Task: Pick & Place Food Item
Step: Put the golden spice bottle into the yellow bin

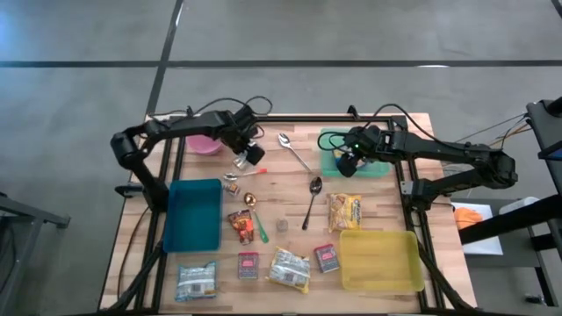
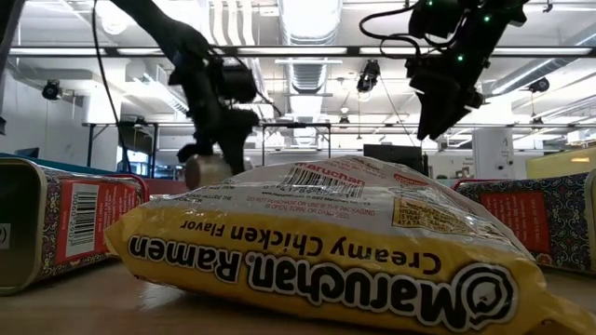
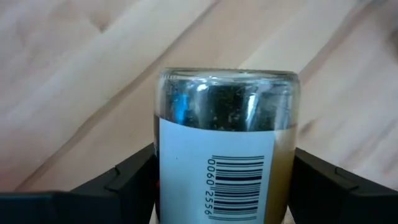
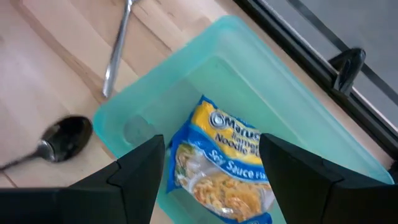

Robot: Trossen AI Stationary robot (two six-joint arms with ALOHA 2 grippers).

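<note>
Near the far left of the wooden table (image 1: 272,189), the left gripper (image 1: 248,158) is clamped on a glass spice jar (image 3: 225,149), its two dark fingers (image 3: 134,180) pressed against the jar's sides; the jar has a white label with a barcode and dark flakes inside, and it is lifted off the wood in the low view. Just behind that arm lies a pink bowl (image 1: 204,144), and a silver spoon (image 1: 294,151) rests between the two arms. Over at the far right, the right gripper (image 1: 349,163) hangs above a teal tray (image 4: 292,93) with its jaws part open and empty over a blue and yellow ramen packet (image 4: 227,162), which is inside the tray. A black spoon (image 1: 313,200) lies just in front of the tray, and another yellow noodle bag (image 1: 344,211) sits beside it. Toward the near side stand a blue bin (image 1: 194,213) on the left and a yellow bin (image 1: 379,259) on the right, with small red tins (image 1: 248,265), a red snack packet (image 1: 241,225) and more packets scattered between them. A Maruchan creamy chicken ramen pack (image 2: 335,247) lies right in front of the low camera and blocks most of its view of the tabletop
</note>
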